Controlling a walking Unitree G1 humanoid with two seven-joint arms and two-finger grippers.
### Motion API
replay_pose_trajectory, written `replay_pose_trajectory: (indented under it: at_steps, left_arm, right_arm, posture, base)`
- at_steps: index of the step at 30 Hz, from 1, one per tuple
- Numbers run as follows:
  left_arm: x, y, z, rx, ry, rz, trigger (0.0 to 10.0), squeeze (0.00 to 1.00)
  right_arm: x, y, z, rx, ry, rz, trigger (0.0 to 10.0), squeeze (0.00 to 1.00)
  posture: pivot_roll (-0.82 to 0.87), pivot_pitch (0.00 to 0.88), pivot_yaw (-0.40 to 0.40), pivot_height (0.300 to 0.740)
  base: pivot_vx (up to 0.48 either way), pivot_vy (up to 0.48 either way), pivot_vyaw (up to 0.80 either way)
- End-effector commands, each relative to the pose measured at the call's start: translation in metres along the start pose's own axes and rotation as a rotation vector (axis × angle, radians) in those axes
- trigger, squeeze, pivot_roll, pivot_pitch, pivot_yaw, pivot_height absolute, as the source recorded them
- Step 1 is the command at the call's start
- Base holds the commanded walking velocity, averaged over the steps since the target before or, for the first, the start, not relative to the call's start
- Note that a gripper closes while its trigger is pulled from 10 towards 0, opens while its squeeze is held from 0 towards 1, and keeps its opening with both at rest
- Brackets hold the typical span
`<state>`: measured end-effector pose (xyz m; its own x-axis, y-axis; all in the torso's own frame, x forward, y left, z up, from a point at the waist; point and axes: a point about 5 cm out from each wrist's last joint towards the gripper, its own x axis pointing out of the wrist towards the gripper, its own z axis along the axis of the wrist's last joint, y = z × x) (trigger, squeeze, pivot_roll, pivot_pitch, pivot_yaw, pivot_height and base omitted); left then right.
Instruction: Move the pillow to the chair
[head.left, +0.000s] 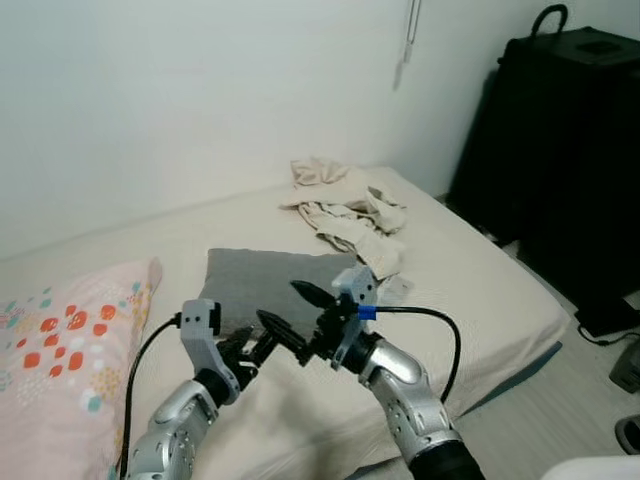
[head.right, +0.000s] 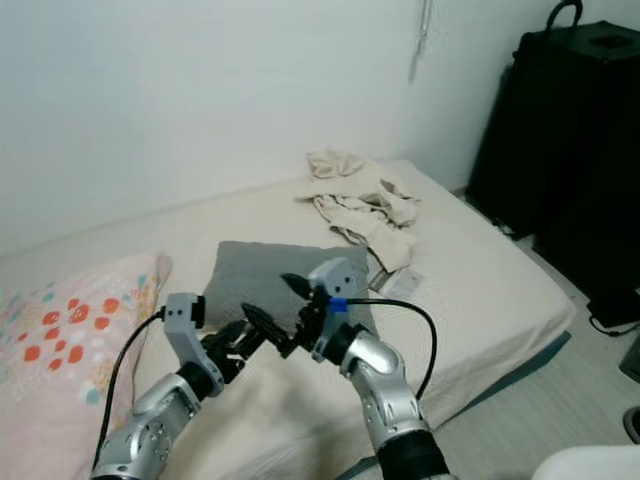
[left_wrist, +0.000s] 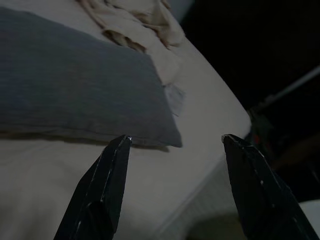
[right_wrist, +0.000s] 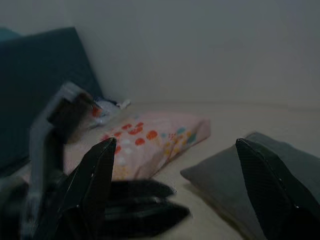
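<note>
Both silver arms are raised before the robot's chest, over the near edge of the bed (head.left: 480, 300). The left gripper (head.left: 262, 340) is pointed inward and forward, its two black fingers spread apart with nothing between them, as is seen in the left wrist view. The right gripper (head.left: 298, 312) is turned to face the left one, its fingers also spread wide and empty; the two fingertip pairs are brought near each other high above the sheet.

Just beyond them the grey pillow (head.left: 275, 282) is laid flat on the bed, untouched, its near edge well below the grippers. A pink patterned pillow (head.left: 70, 345) is seen at the left, and crumpled beige clothes (head.left: 350, 210) are heaped beyond the grey pillow toward the wall. A black cabinet (head.left: 570, 150) is stood at the right.

The grey pillow is judged light, soft and yielding, so it is likely to sag and fold when lifted. A firm hold is best taken at the near edge or at two corners, one gripper to each, with the fabric pinched deeply so it is not slipped free.
</note>
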<state>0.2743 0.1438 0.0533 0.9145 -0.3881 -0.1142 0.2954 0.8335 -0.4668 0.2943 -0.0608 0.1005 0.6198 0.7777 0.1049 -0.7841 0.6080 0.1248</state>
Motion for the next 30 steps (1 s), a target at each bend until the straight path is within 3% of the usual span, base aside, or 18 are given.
replay_pose_trajectory:
  at_steps: [1,7,9,10,11,12,13,15,16,17,18,19,21,24,30]
  left_arm:
    - [-0.001,0.003,0.002,-0.002,-0.001,0.014,10.0,0.0]
    - [-0.004,0.01,0.0,0.034,0.014,0.046,10.0,0.0]
    - [-0.006,0.019,0.0,0.083,0.013,0.123,10.0,0.0]
    - [-0.006,0.029,0.001,0.156,0.021,0.225,10.0,0.0]
    - [-0.006,0.029,0.001,0.156,0.021,0.225,10.0,0.0]
    - [-0.008,0.041,0.002,0.246,0.041,0.337,10.0,0.0]
    - [-0.008,0.041,0.002,0.246,0.041,0.337,10.0,0.0]
    - [-0.016,0.068,-0.001,0.462,0.16,0.582,10.0,0.0]
    - [-0.016,0.068,-0.001,0.462,0.16,0.582,10.0,0.0]
    - [-0.019,0.076,-0.006,0.52,0.213,0.642,10.0,0.0]
    - [-0.019,0.076,-0.013,0.545,0.253,0.638,10.0,0.0]
    - [-0.019,0.076,-0.013,0.545,0.253,0.638,10.0,0.0]
    - [-0.015,0.068,-0.027,0.559,0.296,0.568,10.0,0.0]
    - [-0.015,0.049,-0.058,0.563,0.365,0.459,10.0,0.0]
    - [-0.029,0.048,-0.084,0.547,0.448,0.477,10.0,0.0]
  right_arm:
    - [-0.006,-0.017,-0.008,-0.049,0.054,-0.155,10.0,0.0]
    - [-0.019,-0.038,-0.008,-0.044,0.032,-0.327,10.0,0.0]
    - [-0.026,-0.045,-0.005,-0.062,0.005,-0.399,10.0,0.0]
    - [-0.03,-0.05,-0.004,-0.067,0.0,-0.446,10.0,0.0]
    - [-0.03,-0.05,-0.004,-0.067,0.0,-0.446,10.0,0.0]
    - [-0.035,-0.056,-0.006,-0.077,0.016,-0.499,10.0,0.0]
    - [-0.035,-0.056,-0.006,-0.077,0.016,-0.499,10.0,0.0]
    - [-0.053,-0.07,-0.033,-0.085,0.237,-0.652,10.0,0.0]
    - [-0.053,-0.07,-0.033,-0.085,0.237,-0.652,10.0,0.0]
    - [-0.065,-0.072,-0.056,-0.109,0.417,-0.691,10.0,0.0]
    - [-0.079,-0.066,-0.08,-0.137,0.599,-0.672,10.0,0.0]
    - [-0.079,-0.066,-0.08,-0.137,0.599,-0.672,10.0,0.0]
    - [-0.096,-0.054,-0.106,-0.146,0.775,-0.621,10.0,0.0]
    - [-0.101,-0.038,-0.123,-0.041,0.799,-0.632,10.0,0.0]
    - [-0.109,-0.036,-0.128,-0.019,0.811,-0.682,10.0,0.0]
  posture:
    - [0.03,0.058,0.024,0.74]
    - [0.03,0.06,0.025,0.74]
    - [0.03,0.06,0.028,0.74]
    - [0.03,0.06,0.03,0.74]
    - [0.03,0.06,0.03,0.74]
    - [0.03,0.06,0.03,0.74]
    - [0.03,0.06,0.03,0.74]
    - [0.04,0.054,0.025,0.74]
    - [0.04,0.054,0.025,0.74]
    - [0.04,0.051,0.017,0.74]
    - [0.05,0.049,0.012,0.74]
    - [0.05,0.049,0.012,0.74]
    - [0.05,0.048,0.01,0.74]
    - [0.04,0.035,0.014,0.74]
    - [0.02,0.015,0.012,0.74]
  base:
    - [0.0,0.0,0.0]
    - [0.0,0.0,0.0]
    - [0.0,0.0,0.0]
    - [0.0,0.0,0.0]
    - [0.0,0.0,0.0]
    - [0.0,0.0,0.0]
    - [0.0,0.0,0.0]
    - [0.0,0.0,0.0]
    - [0.0,0.0,0.0]
    - [0.0,0.0,0.0]
    - [0.0,0.0,0.0]
    - [0.0,0.0,0.0]
    - [0.0,0.0,0.0]
    - [0.0,0.0,0.0]
    - [0.0,0.0,0.0]
